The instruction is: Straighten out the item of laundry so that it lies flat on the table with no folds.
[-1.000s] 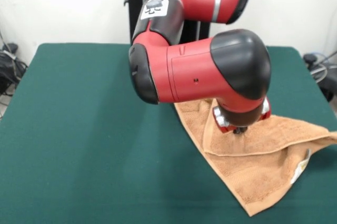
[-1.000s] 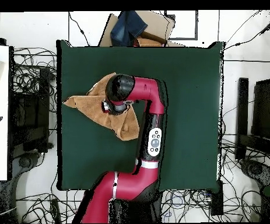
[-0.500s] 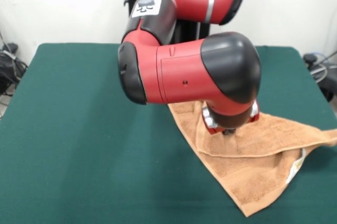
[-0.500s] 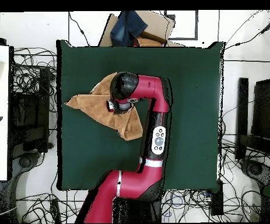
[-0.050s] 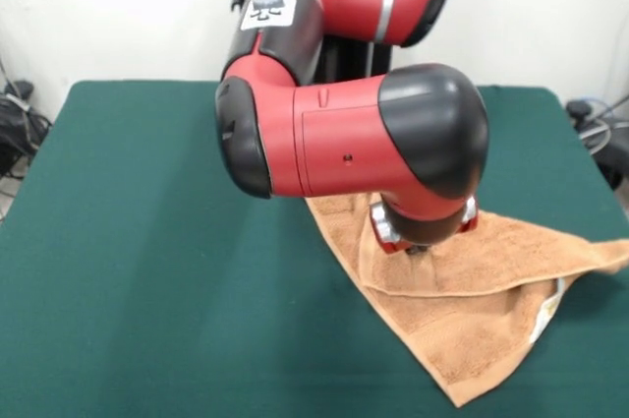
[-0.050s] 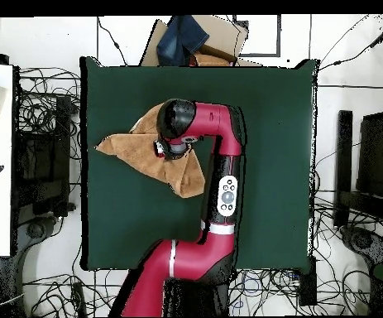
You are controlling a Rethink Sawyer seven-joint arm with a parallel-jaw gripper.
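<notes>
Where the red and black arm [image 5: 344, 133] bends low over the green surface [image 5: 147, 270], its big black-capped elbow hides most of the wrist, and only a short dark tip of the tool [image 5: 417, 250] shows beneath it in the front view. That tip reaches down onto the towel [image 5: 462, 310]; whether it is open, closed or pinching cloth cannot be told from either view.

Seen from the front, the towel lies on the right half of the surface, partly under the arm. It is not flat: an upper layer is folded over the lower one, and a fold edge runs from beneath the tool out toward the right. One corner points to the near edge of the surface, another stretches to the right edge of the picture. A small white label [image 5: 543, 308] sits at the towel's right side, just under the fold.

From overhead, the towel [image 6: 128, 149] spreads out from under the arm's end [image 6: 175, 124], with one corner pointing toward the surface's [image 6: 269, 149] edge. Beyond one end of the surface lies a cardboard box [image 6: 219, 37] with dark blue cloth [image 6: 182, 37] on it.
</notes>
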